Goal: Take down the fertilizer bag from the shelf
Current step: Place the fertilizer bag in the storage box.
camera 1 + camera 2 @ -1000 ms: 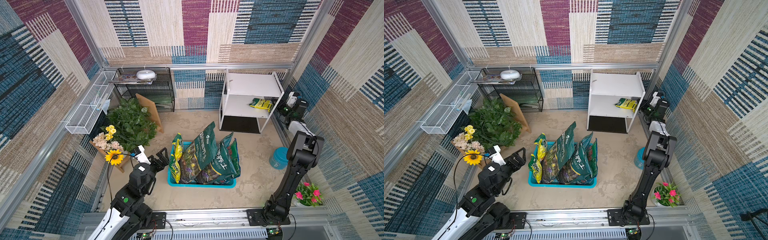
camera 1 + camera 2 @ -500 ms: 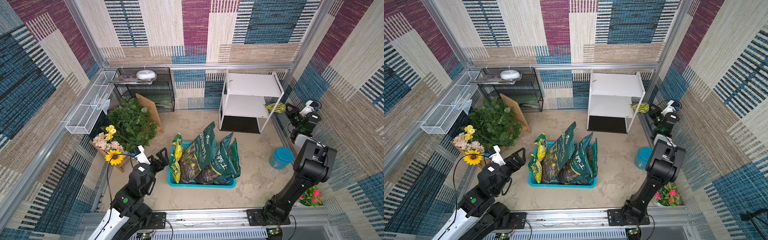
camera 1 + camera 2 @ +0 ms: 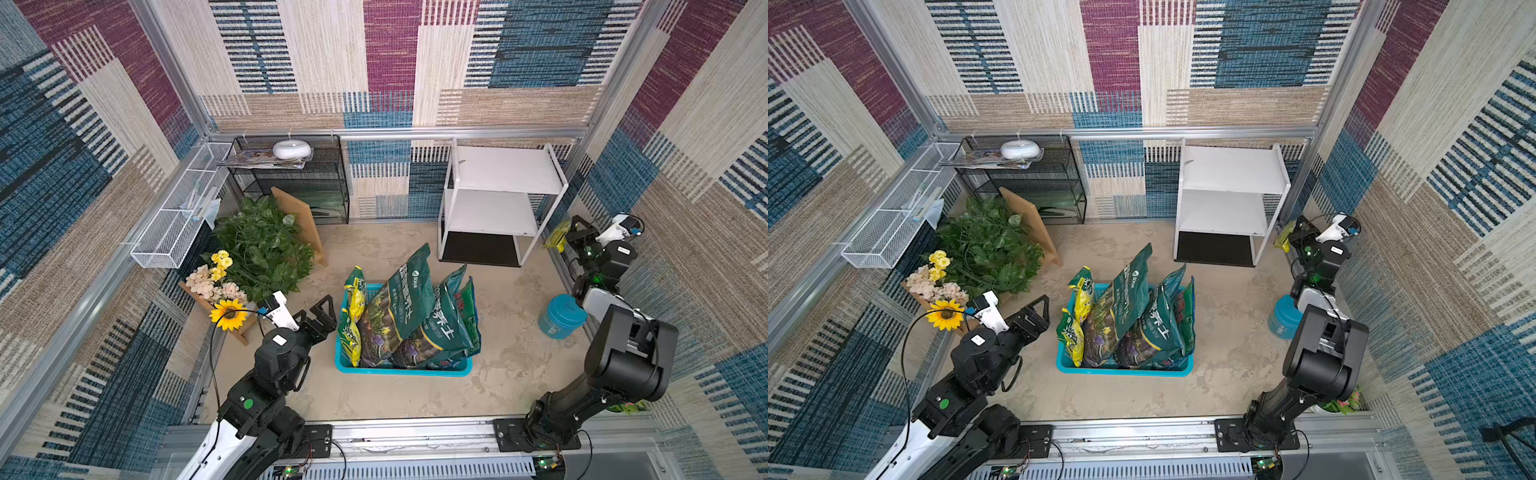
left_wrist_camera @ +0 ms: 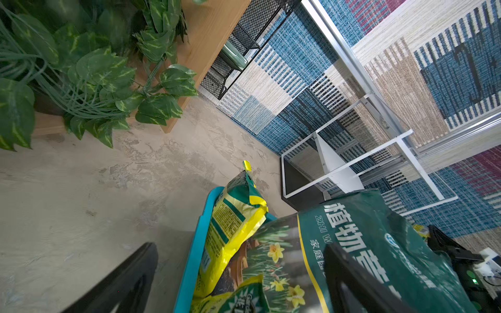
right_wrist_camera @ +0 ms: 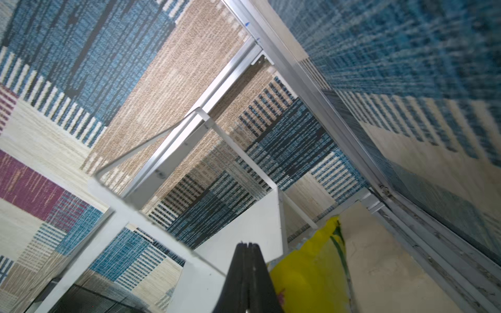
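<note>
Since a second ago the fertilizer bag has left the lower board of the shelf. In both top views it now hangs just beside the shelf's frame, at its 3 o'clock. On the right gripper the jaws are pressed together, pinching the bag's edge. In the right wrist view the yellow bag lies against the closed black jaws, its print too blurred to read.

On the left gripper the jaws are spread and hold nothing, at 9 o'clock of the turquoise tub, which stands mid-table.

Tub contents: tall green soil bags and two yellow-green bags, all standing on end. The largest green bag reads "植物营养土"; in the left wrist view its "ZHI W…" is cut off by a jaw.

The blue lidded bucket, at 3 o'clock of the tub, is partly hidden by the right arm, so its contents are unseen. The white wire basket, at 10 o'clock, holds small items too faint to name.
</note>
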Robot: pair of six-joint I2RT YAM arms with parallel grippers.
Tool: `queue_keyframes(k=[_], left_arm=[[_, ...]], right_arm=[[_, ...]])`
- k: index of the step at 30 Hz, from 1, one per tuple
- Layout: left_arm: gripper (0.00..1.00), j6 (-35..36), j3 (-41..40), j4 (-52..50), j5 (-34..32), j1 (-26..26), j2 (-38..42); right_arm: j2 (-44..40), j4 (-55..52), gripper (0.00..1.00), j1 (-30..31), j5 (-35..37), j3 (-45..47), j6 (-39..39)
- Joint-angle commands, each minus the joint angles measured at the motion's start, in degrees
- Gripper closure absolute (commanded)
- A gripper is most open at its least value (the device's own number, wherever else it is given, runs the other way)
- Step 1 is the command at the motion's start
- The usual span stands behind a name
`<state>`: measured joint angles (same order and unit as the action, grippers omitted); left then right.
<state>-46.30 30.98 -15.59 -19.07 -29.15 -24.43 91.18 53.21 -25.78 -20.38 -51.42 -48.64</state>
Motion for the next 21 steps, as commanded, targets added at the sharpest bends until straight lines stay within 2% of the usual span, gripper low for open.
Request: queue_keyframes(k=[1,6,11,15,19,21], left_arm=[[0.01,0.03,0.57,0.23,0.24,-0.02,0.58],[0.01,0.5,0.66,-0.37,-0.52,-0.04,1.9],[0.01,1.39,0.49,-0.54,-2.03,-0.03,2.19],[0.01,1.52,0.06,0.26,-2.42,-0.03,1.34],[0.01,1.56,-0.13,0.61,-2.97,0.01,0.61],[0.01,1.74,-0.13,0.59,-3.29,-0.02,0.57]], right_arm=[[-4.09,1.67,1.0,1.31,2.15,3.81,1.64],[-15.78,-4.24,1.0,4.29,4.39,12.33,3.38],[-31.69,-15.32,1.0,6.79,8.91,18.08,4.92],[-39.71,-22.69,1.0,10.21,7.73,17.4,3.4],[-42.87,-31.39,1.0,16.24,6.54,11.52,5.04],[-44.36,-32.62,1.0,18.41,3.75,9.56,4.41]])
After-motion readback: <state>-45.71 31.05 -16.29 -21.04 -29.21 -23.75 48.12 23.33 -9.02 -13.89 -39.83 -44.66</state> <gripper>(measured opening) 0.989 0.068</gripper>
